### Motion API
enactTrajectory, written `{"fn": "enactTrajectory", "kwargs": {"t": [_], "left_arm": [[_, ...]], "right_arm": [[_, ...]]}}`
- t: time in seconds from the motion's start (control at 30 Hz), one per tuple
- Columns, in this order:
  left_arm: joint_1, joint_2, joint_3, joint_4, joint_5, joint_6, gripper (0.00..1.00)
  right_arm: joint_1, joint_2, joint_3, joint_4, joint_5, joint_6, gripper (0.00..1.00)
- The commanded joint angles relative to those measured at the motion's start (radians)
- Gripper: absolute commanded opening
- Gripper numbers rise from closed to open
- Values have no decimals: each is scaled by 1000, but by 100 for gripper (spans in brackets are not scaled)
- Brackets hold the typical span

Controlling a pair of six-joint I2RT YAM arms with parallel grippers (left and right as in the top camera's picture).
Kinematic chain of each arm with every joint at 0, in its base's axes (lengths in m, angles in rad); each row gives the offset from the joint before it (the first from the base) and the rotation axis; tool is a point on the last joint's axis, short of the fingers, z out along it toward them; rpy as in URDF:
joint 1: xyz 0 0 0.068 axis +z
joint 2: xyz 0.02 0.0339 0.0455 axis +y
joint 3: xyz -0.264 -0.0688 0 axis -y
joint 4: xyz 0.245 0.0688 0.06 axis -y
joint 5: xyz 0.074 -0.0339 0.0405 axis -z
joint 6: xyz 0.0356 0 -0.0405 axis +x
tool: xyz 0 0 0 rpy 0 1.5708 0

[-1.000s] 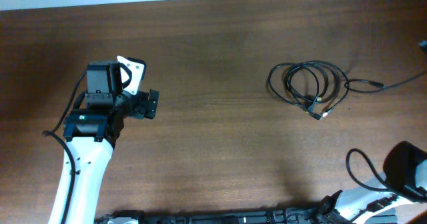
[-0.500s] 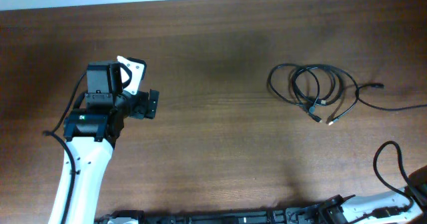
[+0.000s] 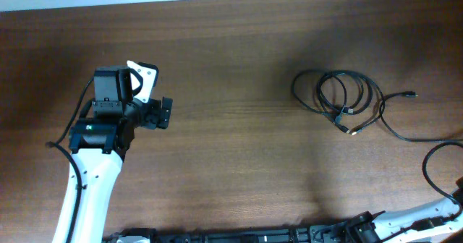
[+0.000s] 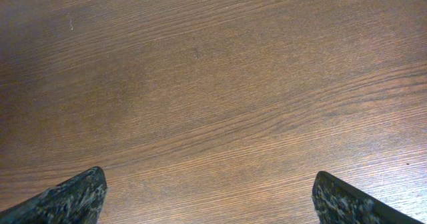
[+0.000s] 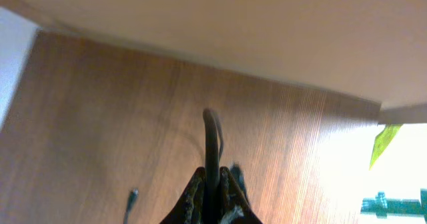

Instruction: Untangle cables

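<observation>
Overhead, the cables [image 3: 340, 113] are seen loosely looped at the right side of the table [image 3: 239, 48]; in the left wrist view the left gripper [image 4: 210, 201] is spread wide; in the right wrist view the right gripper [image 5: 213, 187] is pinched on one black strand.

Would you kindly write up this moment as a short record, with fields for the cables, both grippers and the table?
cables: black, in loose overlapping loops on the table's right half; one strand trails to the right edge
left gripper: open, empty, over bare wood, far from the cables
right gripper: shut on a thin black cord, apparently one of the cables; outside the overhead view
table: brown wood
task state: loops not yet separated
</observation>
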Motion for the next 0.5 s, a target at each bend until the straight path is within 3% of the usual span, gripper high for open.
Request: {"fn": "enactTrajectory", "kwargs": {"t": [0.0,0.03,0.07,0.1,0.13,0.23,0.47], "left_arm": [[6,-11,3,3,14,11,99],[6,-11,3,2,14,11,99],[6,-11,3,2,14,11,99],[6,-11,3,2,14,11,99],[6,-11,3,2,14,11,99],[6,-11,3,2,14,11,99],[6,-11,3,2,14,11,99]], "right_arm": [[-3,-11,-101,26,-40,-10,18],[-3,-11,-129,29,-65,-10,30],[-3,-11,-150,27,-91,-10,55],[-2,-11,-157,25,-104,-11,69],[-2,-11,-158,21,-115,-11,76],[12,-11,-158,1,-165,-64,85],[206,-11,-158,-89,-210,-264,87]]}}
